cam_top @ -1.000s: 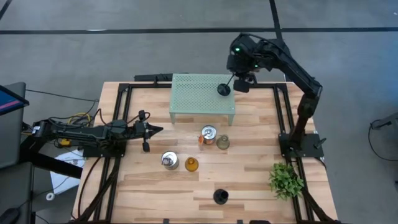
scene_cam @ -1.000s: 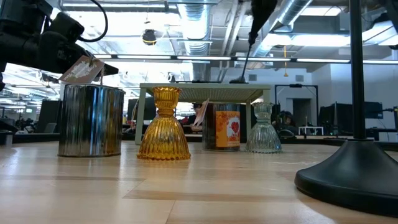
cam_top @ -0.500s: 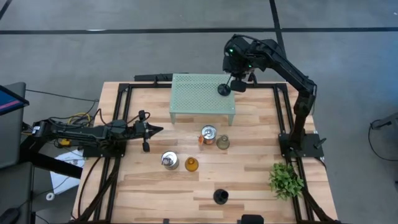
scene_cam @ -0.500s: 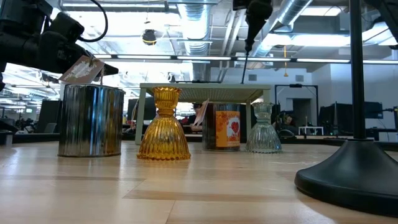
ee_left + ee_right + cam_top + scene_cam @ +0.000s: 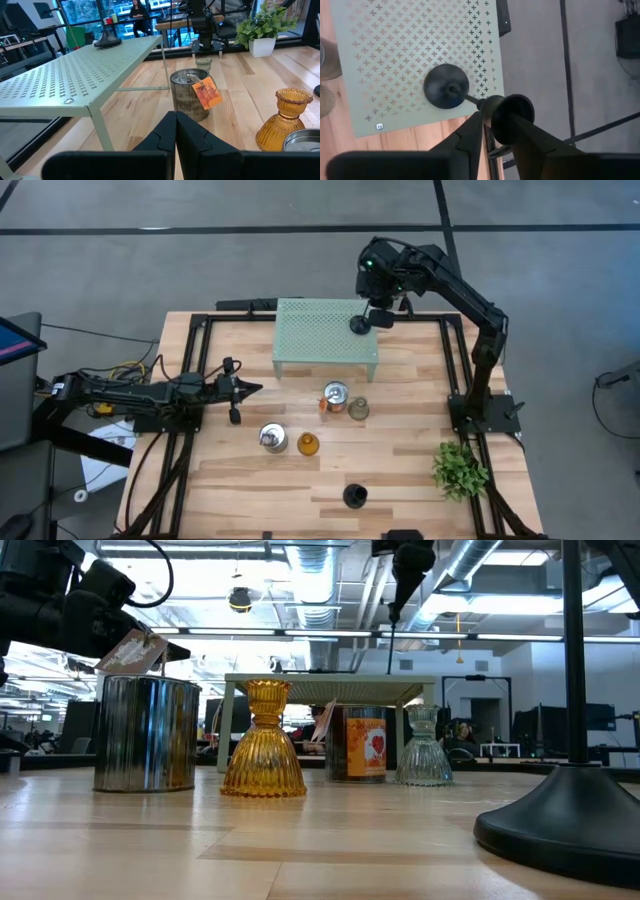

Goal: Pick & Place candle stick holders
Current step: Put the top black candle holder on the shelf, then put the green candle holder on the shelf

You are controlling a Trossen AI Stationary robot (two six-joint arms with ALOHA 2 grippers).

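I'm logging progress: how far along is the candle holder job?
One slim black candlestick stands on the green mesh stand, with the right gripper around its top, fingers opening. Five holders are left on the table: tin, clear glass, silvery jar, amber glass, tall black one.

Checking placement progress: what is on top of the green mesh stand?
Only the slim black candlestick stands on the green mesh stand, near a corner, with the right gripper around its cup. Under the stand cannot be seen from above.
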